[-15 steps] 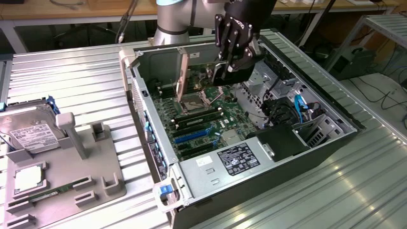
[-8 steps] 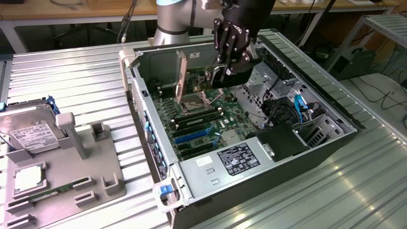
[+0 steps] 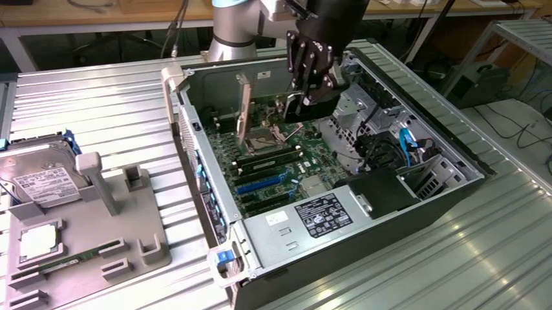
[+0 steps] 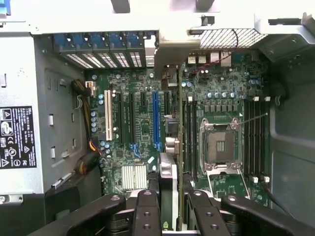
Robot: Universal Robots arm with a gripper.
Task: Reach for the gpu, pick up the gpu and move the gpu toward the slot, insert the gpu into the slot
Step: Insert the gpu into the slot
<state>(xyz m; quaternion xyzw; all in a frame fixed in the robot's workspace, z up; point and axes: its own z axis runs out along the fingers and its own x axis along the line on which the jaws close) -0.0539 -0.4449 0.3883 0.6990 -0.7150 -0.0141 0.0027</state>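
The gpu (image 4: pixel 180 147) appears edge-on in the wrist view as a thin brownish line running out from between my fingers. Its grey bracket (image 4: pixel 172 49) is still clear of the case's rear wall. In the exterior view the gpu's narrow upright end (image 3: pixel 245 113) stands over the green motherboard, beside the open processor socket. My gripper (image 3: pixel 312 102) (image 4: pixel 172 199) hangs inside the open computer case and is shut on the card's upper edge. The bright-blue slot (image 4: pixel 155 120) (image 3: pixel 263 184) lies bare alongside the card, a little apart from it. Whether the card touches the board I cannot tell.
The case walls (image 3: pixel 185 123) ring the board. A power supply (image 3: pixel 324 216) and a drive cage with cables (image 3: pixel 401 148) crowd the exterior view's right. The processor socket (image 4: pixel 219 145) stands open. Left of the case, a grey fixture (image 3: pixel 129 232) holds a hard drive (image 3: pixel 43 177) and a memory stick (image 3: pixel 61 263).
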